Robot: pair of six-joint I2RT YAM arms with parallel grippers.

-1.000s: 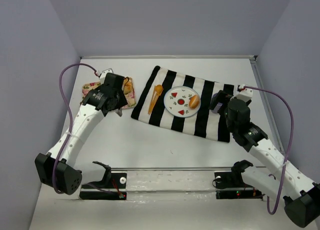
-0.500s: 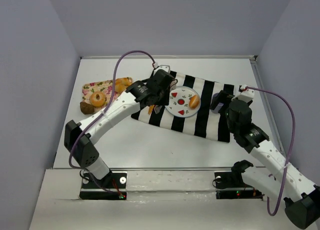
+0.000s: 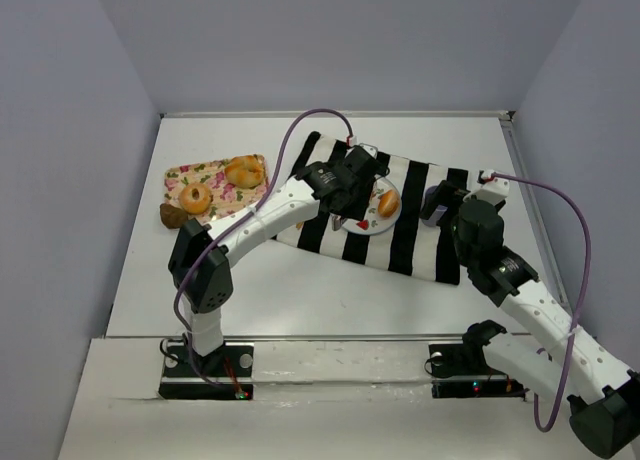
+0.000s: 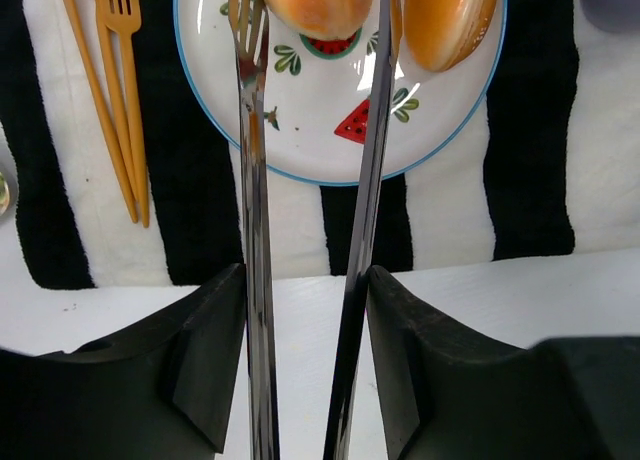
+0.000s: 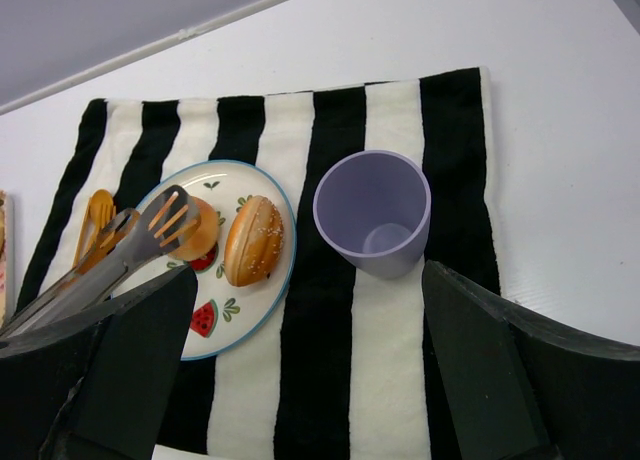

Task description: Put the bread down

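My left gripper (image 3: 343,187) holds metal tongs (image 4: 250,180) and reaches over the watermelon-patterned plate (image 4: 330,175). The tong tips sit on both sides of a round bun (image 4: 315,2) above the plate's left half. The bun also shows in the right wrist view (image 5: 200,230). A sesame roll (image 4: 448,15) lies on the plate's right half (image 3: 389,202). My right gripper (image 5: 310,280) is open and empty, just near of a purple cup (image 5: 372,225).
The plate lies on a black-and-white striped cloth (image 3: 410,235). An orange fork (image 4: 125,100) and spoon lie left of the plate. A floral board (image 3: 215,165) at the left carries a bagel (image 3: 196,197) and a roll (image 3: 245,170); a brown bread (image 3: 173,215) sits by its corner.
My left arm swung right from the floral board to the plate, carrying the round bun in the tongs. My right arm has not moved.
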